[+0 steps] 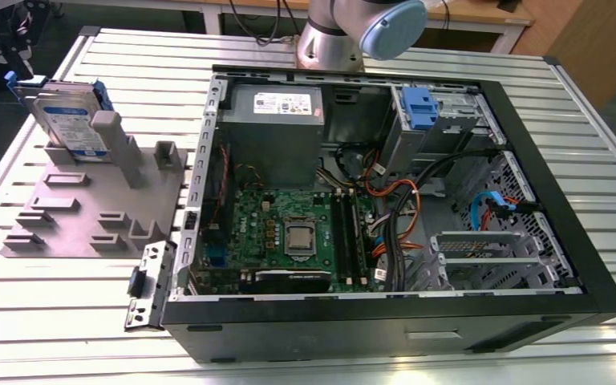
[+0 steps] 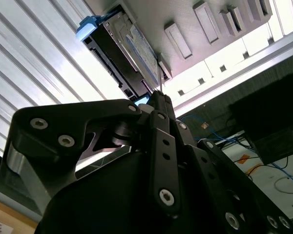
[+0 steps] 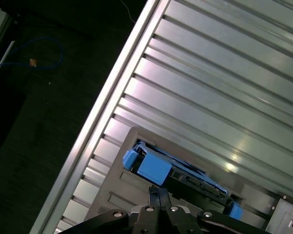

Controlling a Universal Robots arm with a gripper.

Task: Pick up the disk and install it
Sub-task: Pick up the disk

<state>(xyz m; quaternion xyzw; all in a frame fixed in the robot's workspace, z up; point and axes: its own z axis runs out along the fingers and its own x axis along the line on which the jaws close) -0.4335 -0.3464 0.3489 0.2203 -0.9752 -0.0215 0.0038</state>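
The hand was shut with nothing in it. In both wrist views its two fingers lay flat together and came to a single tip.

The disk stood on edge in a slot of a grey fixture at the exterior view's left. It leaned a little, with its label face turned toward the exterior camera. In the second wrist view the disk lay straight beyond the fingertips and clear of them, so the hand pointed down at its narrow upper edge. That edge, with blue rail ends at both corners, ran as a long strip past the tip of the hand. The tip lined up nearer one end of it than the middle. I judged that the fingers would have to open before they could straddle the disk's thin side.

The fixture rested on a worktop of ribbed metal slats, just beside the open case. The arm rose behind the case. Off the worktop's edge, in the first wrist view, was dark floor with a loose blue cable.
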